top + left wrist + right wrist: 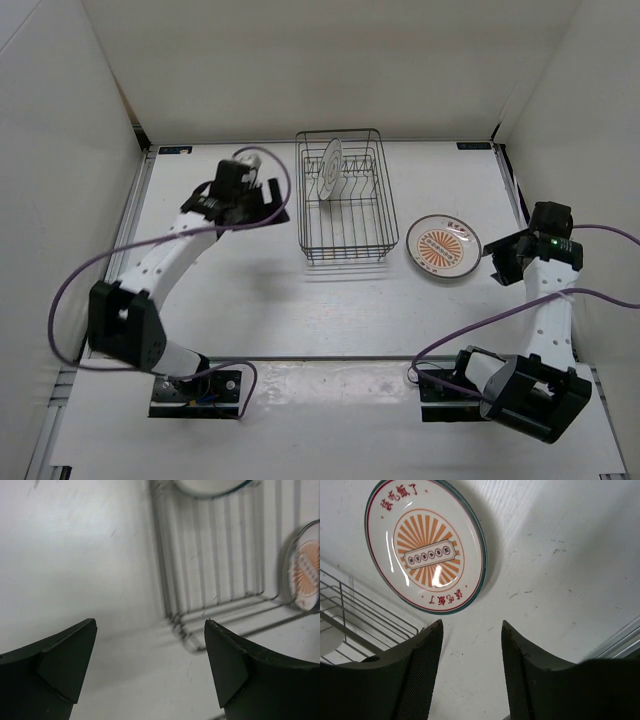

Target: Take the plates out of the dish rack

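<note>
Black jaws, scuffed white table [560, 555], white walls [330, 60]

So background stuff: it all sits on a flat matte white tabletop [250, 310], boxed in by plain white panel walls [330, 60] at the back and both sides. A silver metal rail [141, 200] runs along the left edge, and there's another on the right. Two small blue stickers sit at the far corners, one left [175, 150], one right [474, 146]. Up close the surface has little dark scuff marks [555, 544] and some faint scratches.
</note>
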{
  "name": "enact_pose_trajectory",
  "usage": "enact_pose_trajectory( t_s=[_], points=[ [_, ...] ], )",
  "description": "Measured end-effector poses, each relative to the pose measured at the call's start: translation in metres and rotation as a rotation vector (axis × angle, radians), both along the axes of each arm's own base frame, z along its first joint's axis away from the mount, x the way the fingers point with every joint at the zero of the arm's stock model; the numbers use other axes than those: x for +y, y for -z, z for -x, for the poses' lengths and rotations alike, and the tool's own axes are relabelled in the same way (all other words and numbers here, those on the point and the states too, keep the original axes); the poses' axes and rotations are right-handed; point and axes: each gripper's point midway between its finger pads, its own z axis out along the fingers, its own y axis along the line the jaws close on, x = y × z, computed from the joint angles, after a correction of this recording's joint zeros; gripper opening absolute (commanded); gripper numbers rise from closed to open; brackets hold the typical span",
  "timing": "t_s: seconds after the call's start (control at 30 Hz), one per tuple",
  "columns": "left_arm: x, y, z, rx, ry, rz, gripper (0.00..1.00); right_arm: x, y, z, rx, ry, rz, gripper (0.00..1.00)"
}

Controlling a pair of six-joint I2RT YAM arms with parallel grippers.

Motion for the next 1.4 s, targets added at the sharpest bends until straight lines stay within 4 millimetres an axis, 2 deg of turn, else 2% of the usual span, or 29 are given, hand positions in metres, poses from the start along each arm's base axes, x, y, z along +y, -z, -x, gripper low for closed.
enact_pose_trajectory(
  t_s=[0.07,0.2,0.27,0.4,0.6,0.67,0.8,0.87,0.93,1.03,1.2,1.4],
  points=[
    [-0.031,-0.015,-0.037,-0.082,0.068,0.01,1.0,0.007,0.0,0.0,-0.002,-0.047,-0.009,0.54],
    [-0.089,-0.029,-0.087,-0.176,0.19,0.017,1.0,0.022,-0.007,-0.011,-0.077,-0.168,0.003,0.54],
    [-0.11,-0.03,-0.103,-0.206,0.228,0.02,1.0,0.031,-0.013,-0.017,-0.126,-0.238,0.023,0.54],
    [-0.139,-0.034,-0.134,-0.264,0.265,0.033,0.95,0.042,-0.023,-0.022,-0.202,-0.348,0.079,0.54],
    [-0.165,-0.043,-0.186,-0.374,0.28,0.038,0.88,0.047,-0.035,-0.023,-0.254,-0.45,0.185,0.55],
    [-0.171,-0.044,-0.199,-0.405,0.28,0.034,0.83,0.046,-0.035,-0.022,-0.251,-0.468,0.215,0.55],
    [-0.18,-0.038,-0.219,-0.446,0.279,0.028,0.79,0.042,-0.036,-0.019,-0.242,-0.492,0.279,0.57],
    [-0.183,-0.029,-0.227,-0.449,0.279,0.022,0.76,0.04,-0.037,-0.017,-0.238,-0.495,0.308,0.58],
    [-0.184,-0.021,-0.23,-0.443,0.279,0.016,0.76,0.038,-0.037,-0.014,-0.231,-0.502,0.338,0.6],
    [-0.185,-0.012,-0.231,-0.43,0.276,0.017,0.7,0.034,-0.037,-0.011,-0.217,-0.504,0.376,0.63],
    [-0.19,-0.016,-0.233,-0.449,0.267,0.045,0.52,0.03,-0.036,-0.008,-0.194,-0.506,0.423,0.69],
    [-0.195,-0.015,-0.231,-0.464,0.27,0.076,0.37,0.027,-0.036,-0.007,-0.181,-0.511,0.461,0.69]
  ],
)
